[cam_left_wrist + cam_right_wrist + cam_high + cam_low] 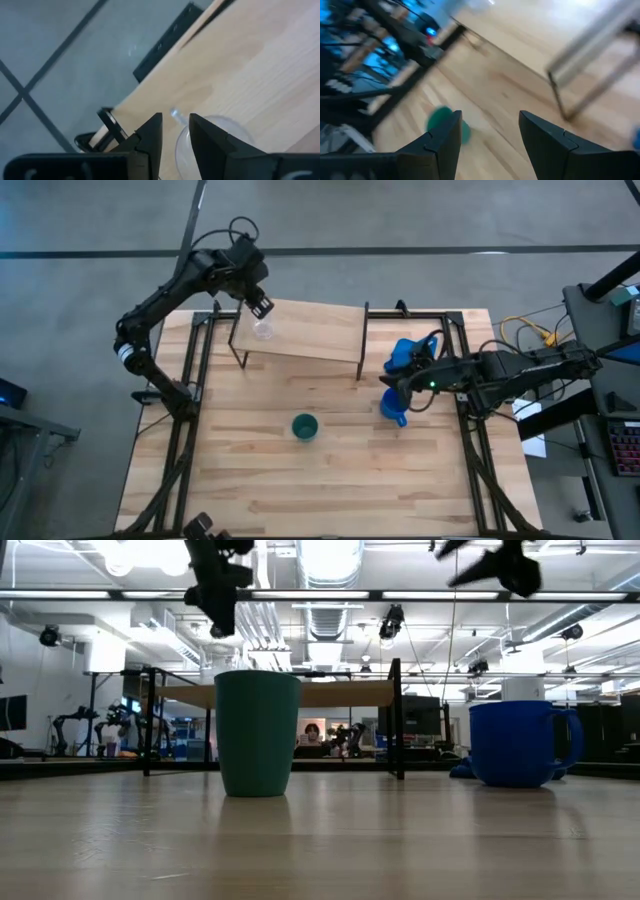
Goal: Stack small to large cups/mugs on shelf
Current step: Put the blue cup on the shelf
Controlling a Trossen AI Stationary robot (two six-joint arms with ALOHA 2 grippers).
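The tiny clear glass cup (pixel 263 330) is at the left end of the light-wood shelf (pixel 320 335). My left gripper (pixel 263 310) hangs over it, its fingers nearly together on the cup (pixel 220 140). The dark green cup (pixel 305 426) stands upright on the table, in front of the shelf. The bright blue mug (pixel 393 410) stands on its base to the right, its handle (pixel 572 740) showing in the low view. My right gripper (pixel 392 386) is open and empty, high above the table just beyond the mug. My left gripper has the glass cup's wall at its rim (pixel 178 145) in the narrow gap between its fingers, one finger (pixel 205 140) over the cup's inside and one (pixel 150 137) outside. The fingers slant down from the far side. Whether the cup stands on the shelf I cannot tell.
A blue cloth (pixel 405 352) lies on the table at the shelf's right end, behind the mug. The shelf's dark legs (pixel 362 345) stand on the plank table (pixel 250 480). Dark frame rails run along the table's left and right edges.
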